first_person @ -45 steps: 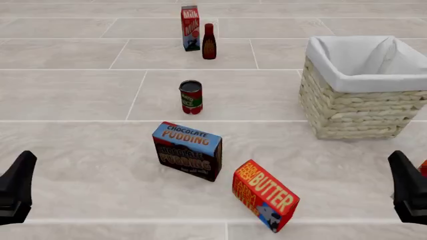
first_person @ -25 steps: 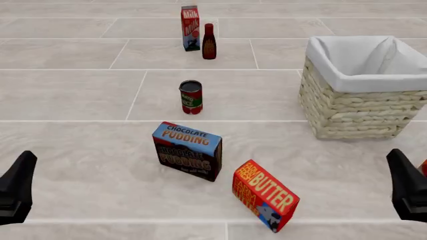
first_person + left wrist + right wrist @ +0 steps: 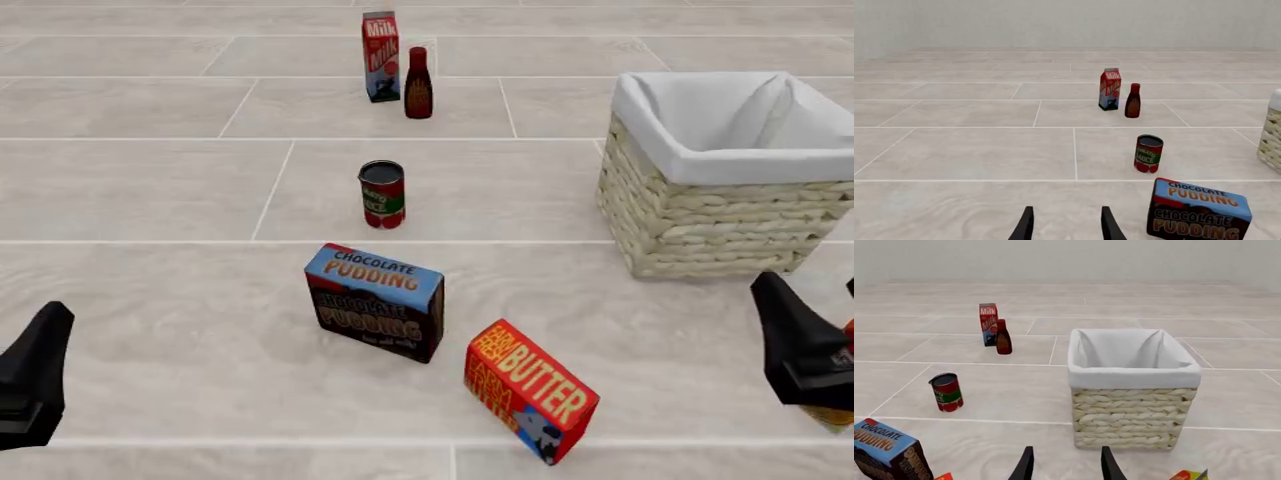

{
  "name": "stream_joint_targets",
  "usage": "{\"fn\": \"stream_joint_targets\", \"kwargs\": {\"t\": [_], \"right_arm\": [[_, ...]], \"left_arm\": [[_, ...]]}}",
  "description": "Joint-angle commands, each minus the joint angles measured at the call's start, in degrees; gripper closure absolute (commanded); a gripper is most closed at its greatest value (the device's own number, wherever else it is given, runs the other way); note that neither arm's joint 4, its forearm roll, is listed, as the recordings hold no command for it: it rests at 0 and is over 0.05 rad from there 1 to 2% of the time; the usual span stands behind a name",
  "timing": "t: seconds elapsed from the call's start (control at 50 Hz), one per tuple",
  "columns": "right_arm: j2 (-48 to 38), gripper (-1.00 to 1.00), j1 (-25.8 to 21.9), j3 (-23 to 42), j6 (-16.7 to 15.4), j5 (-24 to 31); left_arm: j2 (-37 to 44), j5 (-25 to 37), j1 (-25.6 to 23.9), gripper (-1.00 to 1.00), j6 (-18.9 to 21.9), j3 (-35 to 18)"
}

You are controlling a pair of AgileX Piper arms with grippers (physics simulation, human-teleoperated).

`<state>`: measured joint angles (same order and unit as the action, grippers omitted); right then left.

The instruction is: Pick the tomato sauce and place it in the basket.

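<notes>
A: Standing upright on the table (image 3: 160, 190), the tomato sauce (image 3: 382, 194) is alone in the middle, its dark metal top showing. Where is the basket (image 3: 707, 225)?

B: Off to the right of the can and well apart from it, white cloth lining folded over its rim. From the right wrist view I see only lining inside it.

A: What else is out?

B: A milk carton (image 3: 380, 56) at the far side with a dark red-brown bottle (image 3: 418, 83) just beside it on the right. Nearer than the can, a chocolate pudding box (image 3: 375, 301), and nearer still, to its right, a butter box (image 3: 530, 390) tilted on the table.

A: And the arms?

B: The left tool (image 3: 1066, 225) sits low at the near left edge, fingers parted with bare table between them, holding nothing. The can is ahead of it and off to the right.

A: The right one?

B: The right tool (image 3: 1065, 464) is at the near right, just in front of the basket's near wall. Its fingers are spread too, gripping nothing. A bit of a red and orange item shows right beside it at the frame edge; I cannot tell what it is.
</notes>
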<state>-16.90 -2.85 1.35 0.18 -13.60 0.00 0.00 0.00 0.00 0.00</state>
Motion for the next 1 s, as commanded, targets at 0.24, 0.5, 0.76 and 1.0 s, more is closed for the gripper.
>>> {"fn": "stream_joint_targets", "kwargs": {"t": [0.24, 0.5, 0.76, 1.0], "right_arm": [[-12.55, -1.00, -4.14, 1.87, -1.31, -8.79], [-20.82, -1.00, -8.37, 4.73, -4.17, -13.46], [-24.15, -1.00, -10.65, 7.49, -4.91, -13.84], [-30.85, -1.00, -11.82, 9.71, -2.69, -16.67]], "left_arm": [[0.00, 0.00, 0.00, -1.00, 0.00, 0.00], [0.00, 0.00, 0.00, -1.00, 0.00, 0.00], [0.00, 0.00, 0.00, -1.00, 0.00, 0.00], [0.00, 0.00, 0.00, -1.00, 0.00, 0.00]]}}
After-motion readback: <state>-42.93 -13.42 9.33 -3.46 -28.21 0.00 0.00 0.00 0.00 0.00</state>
